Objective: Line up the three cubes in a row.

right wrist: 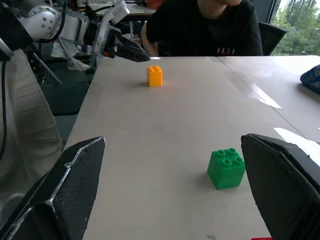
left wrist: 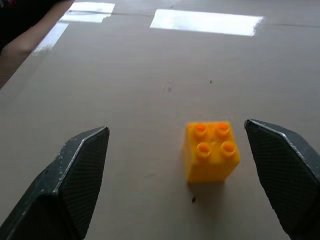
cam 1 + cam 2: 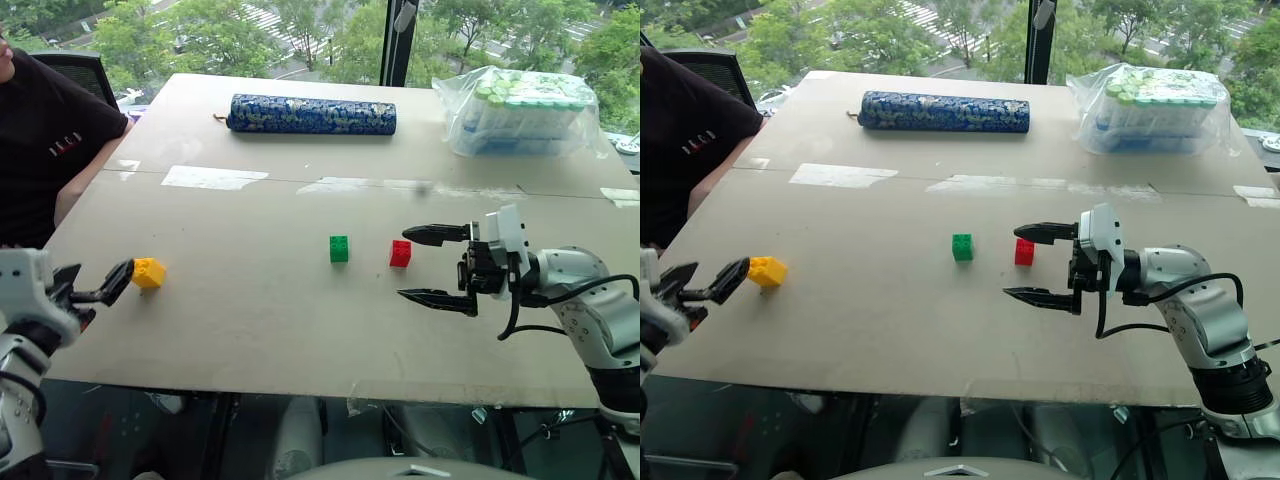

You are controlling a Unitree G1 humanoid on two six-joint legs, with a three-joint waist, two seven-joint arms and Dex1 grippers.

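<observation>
Three little toy bricks sit on a big tan surface (image 3: pixel 250 330). The green brick (image 3: pixel 339 249) is near the middle. The red brick (image 3: pixel 400 253) is just beside it, on the robot's right, with a small gap between them. These two make a short row. The yellow brick (image 3: pixel 149 272) is well apart from them, far over on the robot's left, close to the edge of the surface. All three stand with their studs up.

The left hand (image 3: pixel 112 283) is low by the yellow brick. Its two black fingers are spread wide. In the left wrist view the yellow brick stands between the two fingers (image 2: pixel 80 175), closer to one of them, and nothing is gripped.

The right hand (image 3: pixel 436 266) is near the red brick and points across the surface toward it. Its fingers are wide apart too, one above the other, and it holds nothing.

At the far side of the surface lies a long blue patterned roll (image 3: pixel 312 114). A clear plastic bag of bottles (image 3: pixel 520 112) sits at the far right corner. A person in a black shirt (image 3: pixel 45 140) sits at the left side.
</observation>
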